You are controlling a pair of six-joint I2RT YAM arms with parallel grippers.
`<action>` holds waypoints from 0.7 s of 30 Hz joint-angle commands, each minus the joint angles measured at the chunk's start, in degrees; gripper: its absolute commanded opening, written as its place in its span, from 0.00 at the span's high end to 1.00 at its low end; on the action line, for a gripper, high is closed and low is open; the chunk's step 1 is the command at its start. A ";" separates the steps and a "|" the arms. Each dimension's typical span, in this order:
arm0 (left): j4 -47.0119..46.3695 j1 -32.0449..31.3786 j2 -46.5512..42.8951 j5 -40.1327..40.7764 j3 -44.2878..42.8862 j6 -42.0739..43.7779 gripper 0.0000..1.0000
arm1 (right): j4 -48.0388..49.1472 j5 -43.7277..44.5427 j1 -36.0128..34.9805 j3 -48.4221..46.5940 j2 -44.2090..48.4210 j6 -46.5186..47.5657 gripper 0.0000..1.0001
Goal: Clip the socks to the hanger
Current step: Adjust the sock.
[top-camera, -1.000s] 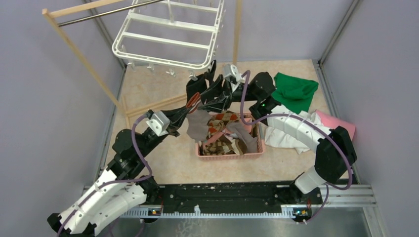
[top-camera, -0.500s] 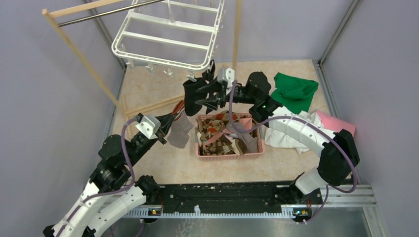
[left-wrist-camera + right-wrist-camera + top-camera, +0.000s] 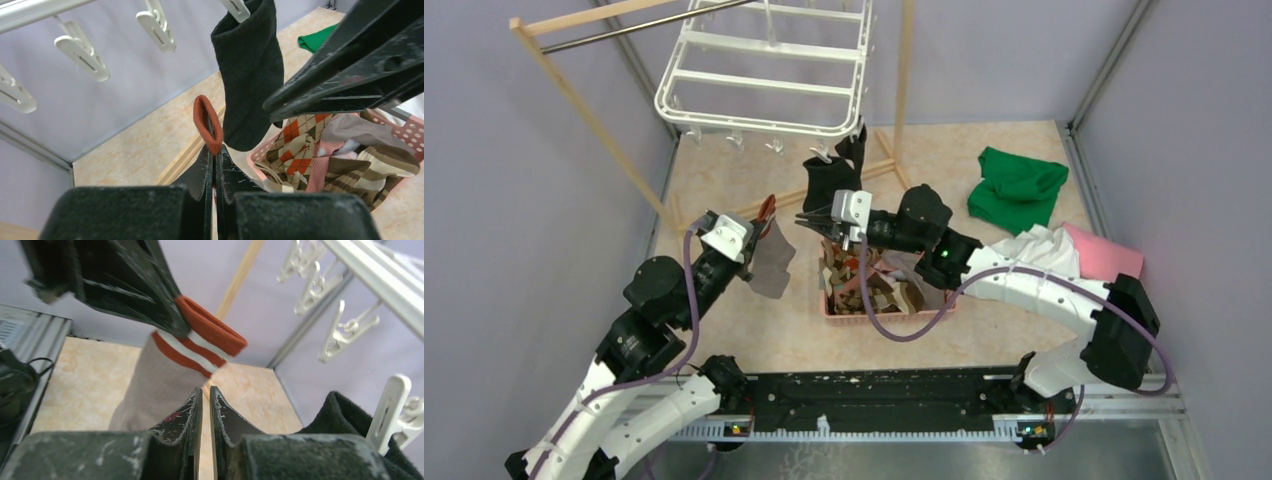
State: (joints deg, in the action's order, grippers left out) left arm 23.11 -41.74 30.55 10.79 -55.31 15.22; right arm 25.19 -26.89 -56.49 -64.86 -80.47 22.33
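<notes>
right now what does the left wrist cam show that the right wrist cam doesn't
Only left wrist: the pink basket of argyle socks and the green cloth. Only right wrist: the striped sock's grey body, hanging from the left gripper, and an upright wooden post. Both: the sock's orange cuff, the hung black sock and the hanger's clips.
</notes>
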 commanded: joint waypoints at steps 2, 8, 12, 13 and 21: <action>-0.71 -0.25 -0.84 1.05 -1.29 2.36 1.00 | 5.93 8.32 -0.29 -0.09 -2.46 -1.93 0.85; -4.64 -0.30 -2.06 -2.40 1.40 4.44 1.00 | 7.07 4.83 -0.10 2.99 -0.84 -3.96 0.65; -6.86 -0.28 -1.36 -5.58 2.33 4.85 1.00 | 6.15 1.48 1.91 3.80 0.08 -8.05 0.53; -7.34 -0.26 -1.25 -6.39 2.65 4.85 1.00 | 5.76 0.26 2.63 3.69 0.16 -8.83 0.50; -15.70 -0.28 -1.43 -15.77 5.72 4.42 1.00 | 7.69 -13.37 7.72 4.12 1.12 -17.75 0.35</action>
State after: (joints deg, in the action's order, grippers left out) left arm 15.53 -41.74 29.12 1.28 -51.00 19.29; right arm 29.30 -32.86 -50.22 -60.75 -82.43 10.17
